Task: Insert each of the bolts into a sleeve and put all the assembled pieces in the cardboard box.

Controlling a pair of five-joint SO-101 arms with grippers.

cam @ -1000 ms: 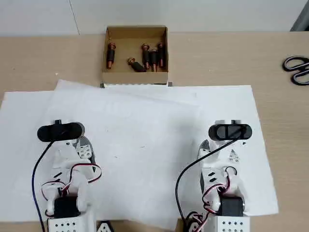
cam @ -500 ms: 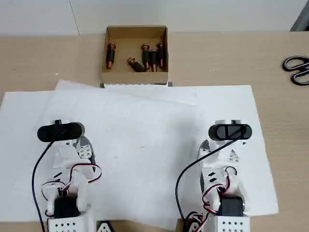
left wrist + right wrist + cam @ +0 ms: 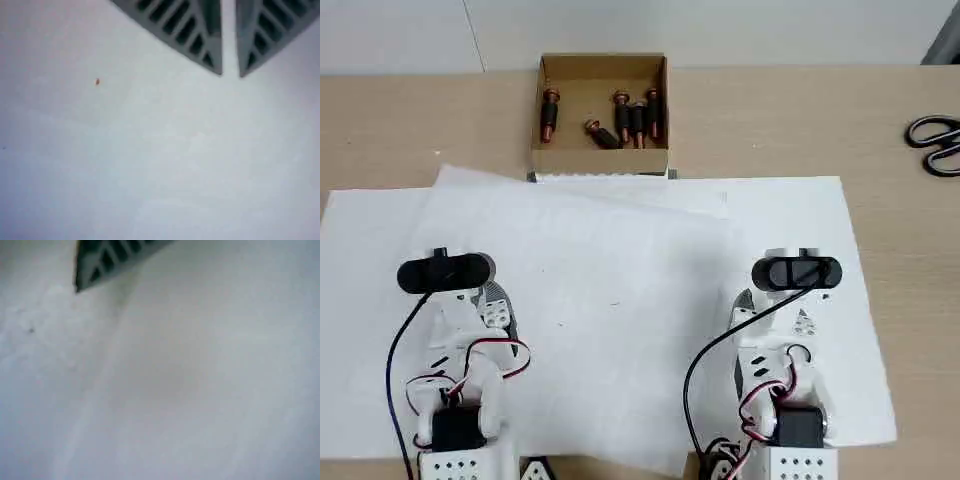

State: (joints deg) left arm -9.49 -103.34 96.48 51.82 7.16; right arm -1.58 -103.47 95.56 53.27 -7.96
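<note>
The cardboard box stands at the table's far side, left of centre. Inside it lie several copper bolts pushed into dark sleeves: one by the left wall, the others bunched toward the right. My left gripper rests low over the white paper at the near left; in the left wrist view its tips stand almost together with nothing between them. At the near right, my right gripper also rests over the paper; a dark ribbed fingertip shows in the right wrist view, holding nothing.
Large white paper sheets cover the table's middle and near part. Black scissors lie at the far right edge. Bare wood surrounds the box.
</note>
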